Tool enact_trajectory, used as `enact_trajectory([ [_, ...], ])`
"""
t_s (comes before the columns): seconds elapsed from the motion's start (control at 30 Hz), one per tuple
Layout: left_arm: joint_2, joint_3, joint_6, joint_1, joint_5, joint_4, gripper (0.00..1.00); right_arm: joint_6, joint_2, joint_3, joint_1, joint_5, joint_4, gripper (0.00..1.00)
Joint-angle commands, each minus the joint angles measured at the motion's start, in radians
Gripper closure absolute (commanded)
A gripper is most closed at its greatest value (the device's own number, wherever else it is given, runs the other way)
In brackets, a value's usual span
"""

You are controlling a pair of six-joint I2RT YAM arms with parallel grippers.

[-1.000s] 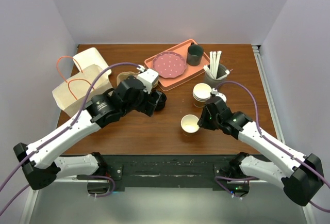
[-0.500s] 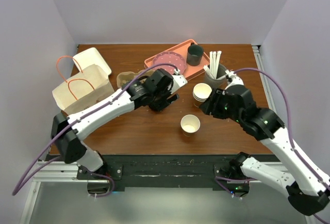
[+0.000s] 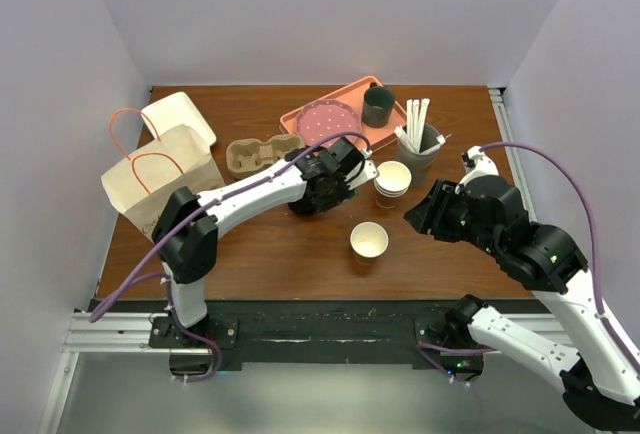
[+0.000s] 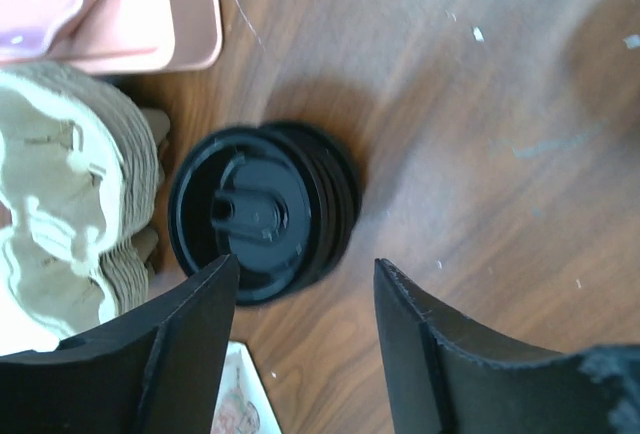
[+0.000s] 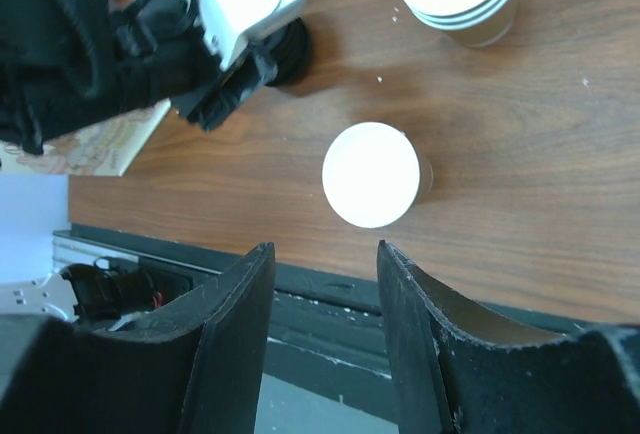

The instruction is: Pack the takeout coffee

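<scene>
The takeout coffee cup (image 3: 369, 242), brown kraft with a white inside (image 5: 371, 174), stands upright and uncovered near the table's front middle. A stack of round black sip lids (image 4: 262, 214) lies on the wood to its left (image 3: 303, 204). My left gripper (image 4: 307, 268) hangs open over that stack; in the top view the left gripper (image 3: 316, 192) is right over the lids. My right gripper (image 5: 323, 248) is open and empty, raised to the right of the cup (image 3: 416, 216).
A stack of lidless paper cups (image 3: 392, 181) stands behind the single cup. A pink tray (image 3: 352, 149) with a plate and a dark mug (image 3: 378, 106), a stirrer holder (image 3: 418, 141), a pulp cup carrier (image 3: 257, 155) and a handled paper bag (image 3: 160, 176) fill the back and left.
My left arm stretched out and its wrist swung over the lid stack while its jaws narrowed. My right gripper opened, then lifted and drew back right, away from the cup, which stayed put.
</scene>
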Motion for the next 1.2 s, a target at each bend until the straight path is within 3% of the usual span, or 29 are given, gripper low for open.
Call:
enact_trajectory([
  [0.0,0.053,0.087,0.000,0.006,-0.031,-0.027,0.41,-0.027,0.020,0.046,0.005,-0.010,-0.020,0.51],
  [0.17,0.100,0.107,-0.025,0.018,-0.063,-0.031,0.51,-0.045,0.032,0.055,0.005,-0.010,-0.011,0.52],
  [0.57,0.145,0.116,-0.049,0.027,-0.060,-0.024,0.64,-0.070,0.055,0.057,0.005,-0.004,0.012,0.53],
  [1.17,0.188,0.168,-0.074,0.027,0.001,-0.040,0.67,-0.085,0.075,0.066,0.005,0.009,0.020,0.54],
])
